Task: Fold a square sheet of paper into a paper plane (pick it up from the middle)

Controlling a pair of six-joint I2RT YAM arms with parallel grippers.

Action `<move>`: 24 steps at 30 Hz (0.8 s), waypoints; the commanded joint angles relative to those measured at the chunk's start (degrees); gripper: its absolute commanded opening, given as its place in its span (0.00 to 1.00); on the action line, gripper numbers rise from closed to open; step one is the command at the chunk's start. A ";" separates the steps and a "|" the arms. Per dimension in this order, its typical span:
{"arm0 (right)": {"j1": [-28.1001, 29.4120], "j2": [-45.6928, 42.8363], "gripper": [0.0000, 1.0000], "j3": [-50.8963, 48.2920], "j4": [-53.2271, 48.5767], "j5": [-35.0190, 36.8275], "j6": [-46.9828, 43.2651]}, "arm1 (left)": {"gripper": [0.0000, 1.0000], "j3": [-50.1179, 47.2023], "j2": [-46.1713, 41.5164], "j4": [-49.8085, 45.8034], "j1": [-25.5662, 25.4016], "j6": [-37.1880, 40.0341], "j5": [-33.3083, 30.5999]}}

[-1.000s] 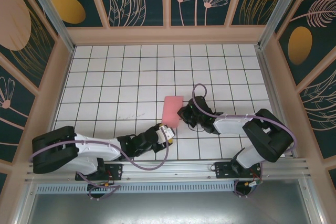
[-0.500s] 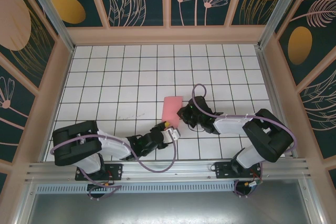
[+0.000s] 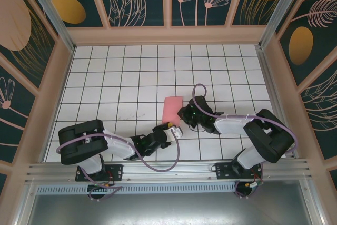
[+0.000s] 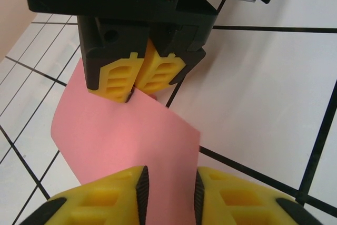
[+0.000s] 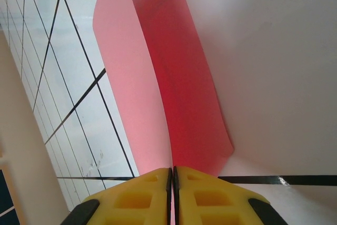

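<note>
The thin pink square sheet of paper [image 3: 172,108], likely floppy and crease-prone, rests half-folded on the white gridded table [image 3: 105,77]. The right gripper [image 5: 172,175] pinches one edge. The left gripper [image 4: 169,183] straddles the adjacent edge, not yet clamped; edges seem the sensible hold.

Pink paper [image 5: 152,77]: thin, matt, smooth. Finger pads [image 4: 105,196]: yellow moulded plastic, ribbed. Table [image 3: 116,72]: white, smooth, possibly laminate.

The left gripper [image 3: 175,131] pointed toward 2 o'clock, its jaws a little apart. The right gripper [image 3: 183,113], reaching toward 10 o'clock, was pinched tight on the square sheet of paper [image 3: 172,109].
</note>
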 commanded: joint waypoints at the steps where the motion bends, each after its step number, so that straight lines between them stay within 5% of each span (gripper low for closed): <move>1: -0.34 -0.80 0.14 1.47 -1.17 -0.76 -1.19 | 0.24 0.99 0.27 1.23 -0.15 -0.68 -1.82; 15: -0.32 -3.03 0.21 1.46 -3.64 0.52 -3.13 | 0.03 0.96 -3.38 -1.62 0.38 -4.95 0.96; 24: -2.45 -12.18 0.33 1.93 -15.04 4.81 -9.06 | 0.05 0.44 -11.49 -7.53 7.43 -17.11 17.85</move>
